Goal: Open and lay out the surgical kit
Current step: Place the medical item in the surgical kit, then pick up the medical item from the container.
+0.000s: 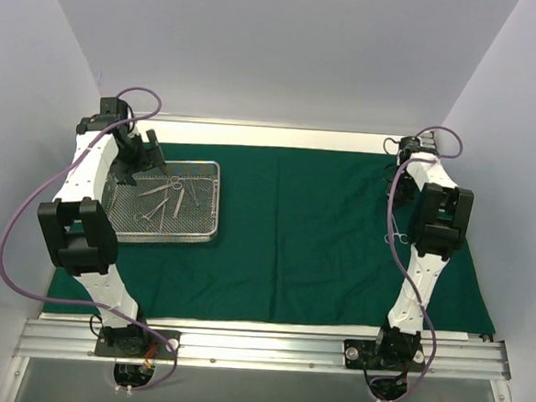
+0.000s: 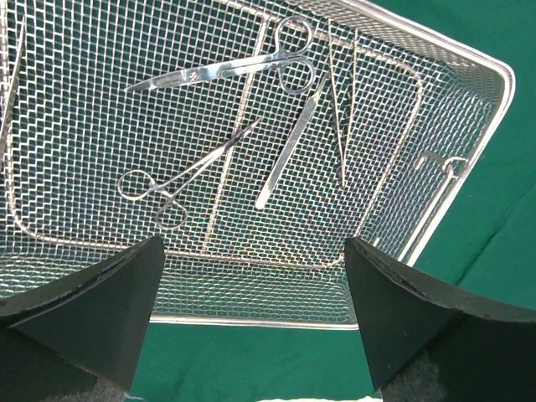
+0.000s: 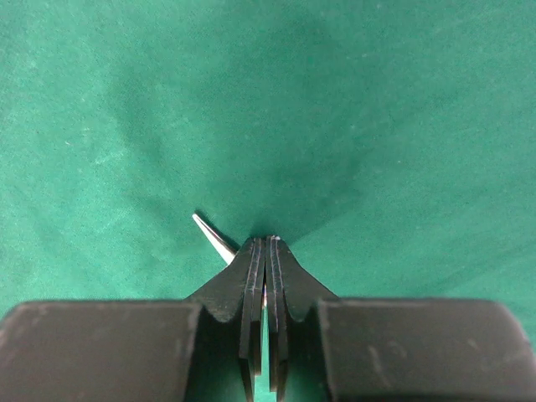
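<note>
Left gripper (image 2: 254, 241) spread, facing mesh tray (image 2: 75, 126) | right gripper (image 3: 266, 241) clenched (steel tip (image 3: 211, 230) beside it, on cloth (image 3: 377, 126))

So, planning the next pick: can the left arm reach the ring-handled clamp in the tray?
Probably yes: the left gripper hangs open over the tray, and the clamp lies flat on the mesh with nothing covering it.

A steel tip (image 3: 209, 234) sticks out at ten o'clock from the closed right gripper (image 3: 266, 243). The rest of that tool is hidden behind it, so any grip is unclear. From above, the left arm (image 1: 88, 165) covers the nine o'clock edge of the tray (image 1: 218, 198), and the tools (image 1: 162, 198) inside are too small to name.
</note>
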You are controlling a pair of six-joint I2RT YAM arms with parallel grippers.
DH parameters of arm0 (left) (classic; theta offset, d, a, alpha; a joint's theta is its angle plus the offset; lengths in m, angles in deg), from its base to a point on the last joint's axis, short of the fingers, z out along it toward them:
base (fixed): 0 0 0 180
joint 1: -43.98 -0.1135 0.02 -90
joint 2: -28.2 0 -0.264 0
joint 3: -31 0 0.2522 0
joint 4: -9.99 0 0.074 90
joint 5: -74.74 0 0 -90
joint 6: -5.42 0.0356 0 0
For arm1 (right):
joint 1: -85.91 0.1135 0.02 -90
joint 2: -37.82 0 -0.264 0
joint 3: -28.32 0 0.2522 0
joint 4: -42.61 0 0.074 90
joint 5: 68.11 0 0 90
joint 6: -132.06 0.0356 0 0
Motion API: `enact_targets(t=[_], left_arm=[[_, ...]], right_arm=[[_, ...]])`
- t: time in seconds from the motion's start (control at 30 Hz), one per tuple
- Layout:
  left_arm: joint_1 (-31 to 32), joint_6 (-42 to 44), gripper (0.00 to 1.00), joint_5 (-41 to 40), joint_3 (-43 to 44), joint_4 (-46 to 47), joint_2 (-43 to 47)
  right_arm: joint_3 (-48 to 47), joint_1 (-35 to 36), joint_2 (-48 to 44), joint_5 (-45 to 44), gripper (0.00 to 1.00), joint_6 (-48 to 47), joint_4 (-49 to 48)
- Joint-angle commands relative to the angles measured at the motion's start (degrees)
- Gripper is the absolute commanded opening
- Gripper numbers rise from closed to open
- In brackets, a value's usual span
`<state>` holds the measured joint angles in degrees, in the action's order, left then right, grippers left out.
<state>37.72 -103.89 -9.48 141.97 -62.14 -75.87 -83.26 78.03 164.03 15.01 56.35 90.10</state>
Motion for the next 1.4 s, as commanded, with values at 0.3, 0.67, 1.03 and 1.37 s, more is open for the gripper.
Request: enact_targets(t=[0.3,0.67,1.03,1.37], left_arm=[[-0.4,-1.9,0.97,-2.3,1.4,-2.4,-1.2],[-1.6,0.5,0.97,-6.9,9.7,-7.5,-11.1],[-0.8,10.7,0.72,-11.5,14.7,-9.7,-16.6],[5.0,15.4,0.61,-15.4,5.7,-5.1,-13.3]], right_arm=[[2.4,7.1,-8.6,9.1,0.00,1.8,0.8],[8.6,9.7,-11.2,15.0,0.00,1.7,-3.2],[9.5,16.8,-13.6,18.7,0.00,2.8,-2.5],[9.4,18.8,-15.8,22.1,0.00,3.2,-3.0]])
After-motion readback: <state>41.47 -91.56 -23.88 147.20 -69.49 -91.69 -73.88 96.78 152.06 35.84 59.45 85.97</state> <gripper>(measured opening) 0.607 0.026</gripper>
